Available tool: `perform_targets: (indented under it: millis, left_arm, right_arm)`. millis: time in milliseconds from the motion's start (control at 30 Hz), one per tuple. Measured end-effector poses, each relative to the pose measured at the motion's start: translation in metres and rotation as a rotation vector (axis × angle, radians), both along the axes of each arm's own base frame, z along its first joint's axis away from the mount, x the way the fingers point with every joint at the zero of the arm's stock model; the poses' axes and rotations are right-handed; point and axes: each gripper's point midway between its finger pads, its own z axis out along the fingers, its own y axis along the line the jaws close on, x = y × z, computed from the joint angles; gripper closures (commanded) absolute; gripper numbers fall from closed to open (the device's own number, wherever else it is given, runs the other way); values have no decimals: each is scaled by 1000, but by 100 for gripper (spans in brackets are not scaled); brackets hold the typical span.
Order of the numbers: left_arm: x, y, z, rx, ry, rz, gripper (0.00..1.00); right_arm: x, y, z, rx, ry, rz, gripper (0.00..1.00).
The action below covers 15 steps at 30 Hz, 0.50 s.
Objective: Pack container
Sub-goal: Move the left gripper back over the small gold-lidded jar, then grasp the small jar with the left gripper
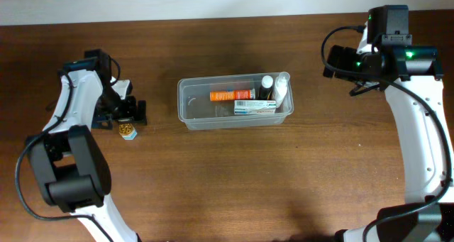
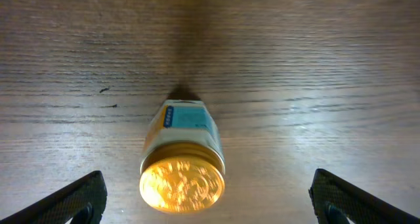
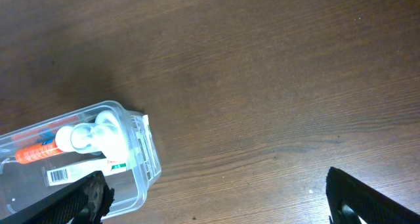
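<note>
The clear plastic container (image 1: 197,108) stands mid-table and holds an orange tube (image 1: 231,95), a flat white box (image 1: 255,107), a white-capped dark bottle (image 1: 266,84) and a white bottle (image 1: 281,88). A small jar with a gold lid (image 1: 128,131) stands on the table left of the container. My left gripper (image 1: 130,114) is open just above the jar; in the left wrist view the jar (image 2: 182,183) sits between the spread fingers (image 2: 207,219), nearer the left one, untouched. My right gripper (image 1: 335,62) is open and empty, to the right of the container, whose corner shows in the right wrist view (image 3: 141,178) by the fingers (image 3: 216,207).
The brown wooden table (image 1: 234,178) runs to a pale wall at the back. The arm bases stand at the front left and front right corners.
</note>
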Motion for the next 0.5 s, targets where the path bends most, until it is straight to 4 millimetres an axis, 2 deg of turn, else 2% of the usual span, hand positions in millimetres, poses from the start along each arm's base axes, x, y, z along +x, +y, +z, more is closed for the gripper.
perform_targets:
  millis: [167,500]
  left_arm:
    - [-3,5,-8,28,28,-3,1]
    - [-4,17,-9,93,38,-8,1]
  right_arm:
    - [0,0,0,0,0,0,2]
    - [0,0,0,0,0,0,2]
